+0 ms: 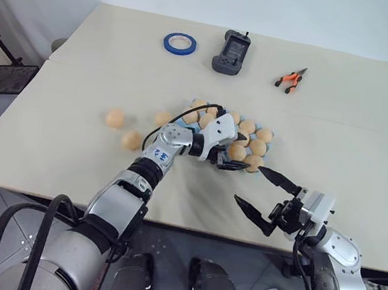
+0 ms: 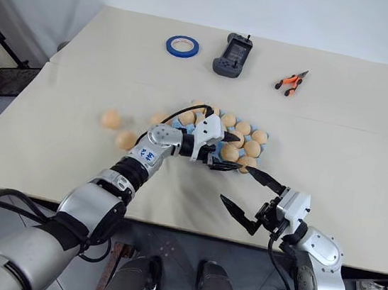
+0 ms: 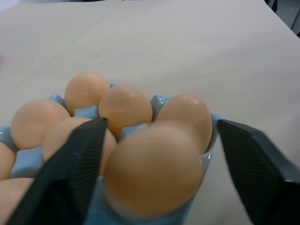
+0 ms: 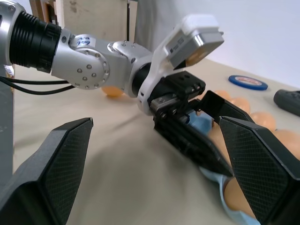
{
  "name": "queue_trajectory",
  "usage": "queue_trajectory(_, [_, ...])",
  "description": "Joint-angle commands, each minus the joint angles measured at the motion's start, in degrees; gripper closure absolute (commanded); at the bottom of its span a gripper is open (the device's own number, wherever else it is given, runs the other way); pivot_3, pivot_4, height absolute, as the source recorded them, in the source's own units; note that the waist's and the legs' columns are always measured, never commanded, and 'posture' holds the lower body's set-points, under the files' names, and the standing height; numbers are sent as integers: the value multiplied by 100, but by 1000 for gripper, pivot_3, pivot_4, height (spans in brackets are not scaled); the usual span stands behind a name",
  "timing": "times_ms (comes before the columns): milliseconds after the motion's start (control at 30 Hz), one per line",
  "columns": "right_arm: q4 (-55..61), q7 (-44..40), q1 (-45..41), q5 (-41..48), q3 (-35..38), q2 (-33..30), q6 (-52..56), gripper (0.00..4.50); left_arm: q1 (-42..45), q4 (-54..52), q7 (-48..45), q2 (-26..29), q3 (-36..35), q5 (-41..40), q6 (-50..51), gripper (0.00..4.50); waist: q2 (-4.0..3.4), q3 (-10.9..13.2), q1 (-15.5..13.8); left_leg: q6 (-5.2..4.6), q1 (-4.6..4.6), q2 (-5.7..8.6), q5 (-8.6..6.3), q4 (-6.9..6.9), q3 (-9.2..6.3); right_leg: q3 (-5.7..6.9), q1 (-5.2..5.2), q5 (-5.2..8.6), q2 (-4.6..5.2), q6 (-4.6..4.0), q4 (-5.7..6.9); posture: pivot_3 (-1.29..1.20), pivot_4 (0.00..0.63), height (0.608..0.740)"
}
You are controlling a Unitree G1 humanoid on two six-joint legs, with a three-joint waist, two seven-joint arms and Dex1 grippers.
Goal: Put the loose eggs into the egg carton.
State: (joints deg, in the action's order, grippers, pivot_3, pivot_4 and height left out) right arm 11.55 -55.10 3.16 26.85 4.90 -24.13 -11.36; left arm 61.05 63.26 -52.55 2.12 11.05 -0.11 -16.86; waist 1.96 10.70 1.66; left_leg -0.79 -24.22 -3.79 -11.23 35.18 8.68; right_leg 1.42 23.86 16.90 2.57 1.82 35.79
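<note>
The egg carton (image 1: 267,152), pale blue and nearly full, sits right at the left gripper (image 1: 233,162), whose fingers stand wide on either side of the nearest seated egg (image 3: 153,169) without pinching it. Three loose eggs (image 1: 115,117) lie on the table (image 1: 84,59) back along that arm. The right gripper (image 1: 266,196) gapes empty just beside the carton's near edge.

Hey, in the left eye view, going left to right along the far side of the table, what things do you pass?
Blue tape ring → black handheld device → orange-handled pliers.
</note>
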Motion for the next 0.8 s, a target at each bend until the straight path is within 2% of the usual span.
queue_trajectory(33, [281,85,60,40,26,3,-83,0,-141,-465,-16,180,-97,14,-264,35,0,0,3,0,0,-1,0,-1,-2,1,-1,0,0,0,-1,0,150,740])
queue_trajectory(167, [250,51,13,82,6,-28,-52,0,-833,-1682,-457,626,-268,-344,-101,35,-1,0,25,2,4,-5,0,-8,-3,2,-2,0,-3,1,3,0,150,740])
queue_trajectory(367, [-6,-247,-321,226,-71,-94,51,0,-2544,-4455,-977,1736,-681,-1201,906,35,-3,1,47,12,10,-17,-3,-14,-3,3,-2,-1,-6,4,21,0,150,740])
queue_trajectory(533, [-212,-613,-562,340,-139,-159,107,0,-3830,-5724,-682,2433,-1288,-1474,1033,35,-8,-1,2,18,15,-21,-2,-12,-9,6,-7,1,-2,-1,26,0,150,740])
queue_trajectory(600, [-301,-747,-661,376,-189,-171,157,0,-4414,-6202,-446,2585,-1612,-1615,1154,35,-10,-2,7,18,18,-19,-4,-15,-7,1,-13,16,8,-29,17,0,150,740])
queue_trajectory(800, [-547,-982,-971,454,-283,-52,182,0,-5950,-7278,814,2557,-2713,-1949,1975,35,-12,-1,13,16,15,-17,-8,-23,-6,-5,-11,21,18,-38,3,0,150,740])
